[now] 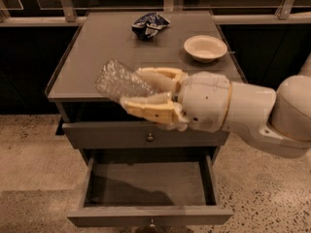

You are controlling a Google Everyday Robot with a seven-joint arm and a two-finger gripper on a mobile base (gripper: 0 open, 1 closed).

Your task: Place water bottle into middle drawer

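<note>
My gripper [148, 89] is shut on the water bottle [119, 81], a clear ribbed plastic bottle held on its side, sticking out to the left between the cream fingers [150, 108]. It hangs in the air above the front edge of the cabinet top, over the closed upper drawer. The middle drawer [148, 186] is pulled open below, with a bare grey tray floor and a brass knob [151, 224] at its front panel. The bottle's cap end is hidden inside the gripper.
The grey cabinet top [97, 57] carries a blue and white foil snack bag [149, 24] at the back and a round cream bowl [205, 47] at the right. The closed upper drawer [97, 135] has a small knob [150, 137]. Speckled floor lies around the cabinet.
</note>
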